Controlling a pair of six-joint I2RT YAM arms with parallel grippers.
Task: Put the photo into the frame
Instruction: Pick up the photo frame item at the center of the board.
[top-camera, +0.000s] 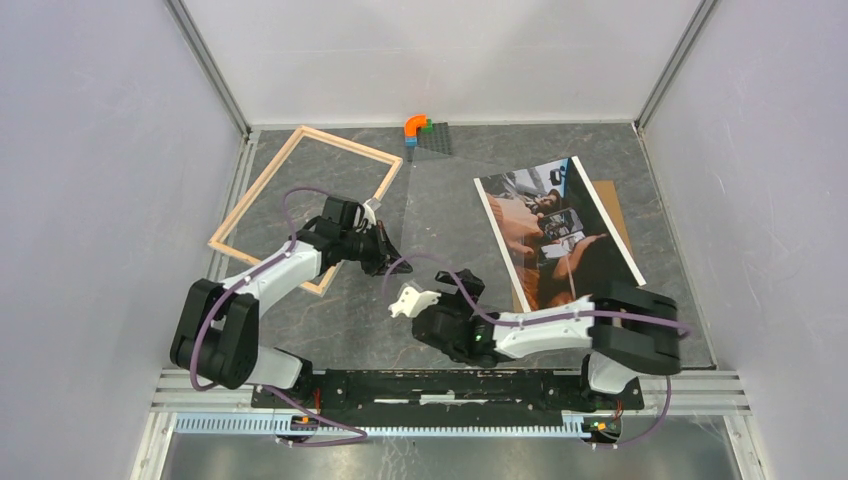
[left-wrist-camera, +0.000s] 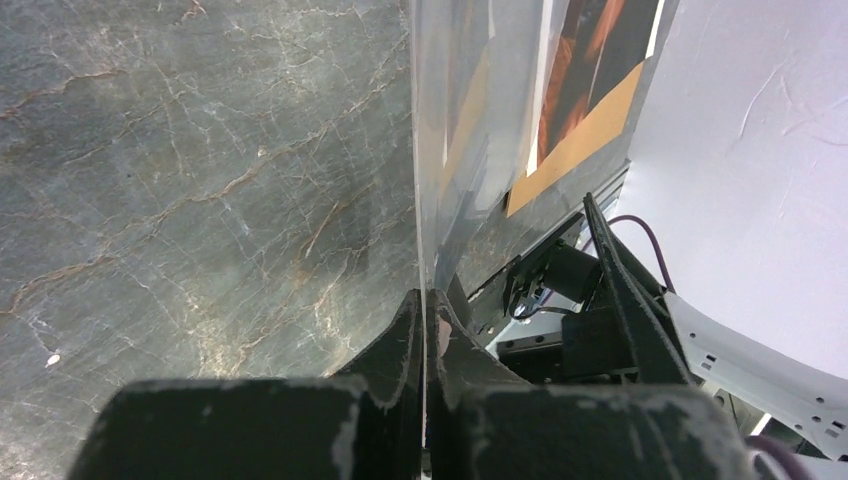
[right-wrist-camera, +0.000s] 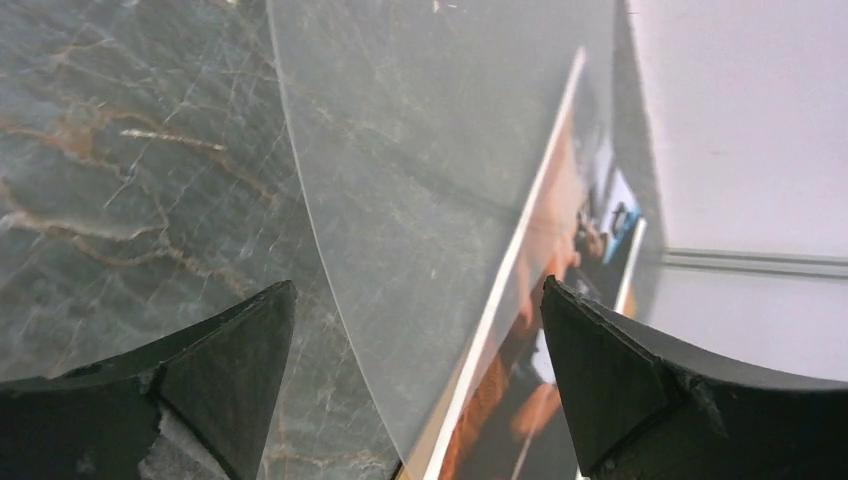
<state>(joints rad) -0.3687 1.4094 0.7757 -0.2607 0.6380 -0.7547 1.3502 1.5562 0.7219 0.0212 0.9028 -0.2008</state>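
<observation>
The photo (top-camera: 555, 235) lies face up at the right on a brown backing board (top-camera: 617, 205). The pale wood frame (top-camera: 345, 144) lies empty at the back left. A clear pane (top-camera: 445, 215) stands tilted between them. My left gripper (top-camera: 395, 255) is shut on the pane's edge, with the fingers (left-wrist-camera: 405, 330) pinching it (left-wrist-camera: 420, 200). My right gripper (top-camera: 437, 290) is open near the pane's lower corner. In the right wrist view the pane (right-wrist-camera: 420, 180) sits between the spread jaws (right-wrist-camera: 415, 300), and the photo (right-wrist-camera: 520, 400) shows through it.
An orange piece (top-camera: 415, 124) sits on a small dark baseplate (top-camera: 436, 138) at the back centre. White walls with metal rails close in the table on three sides. The left arm lies over the frame's near rail.
</observation>
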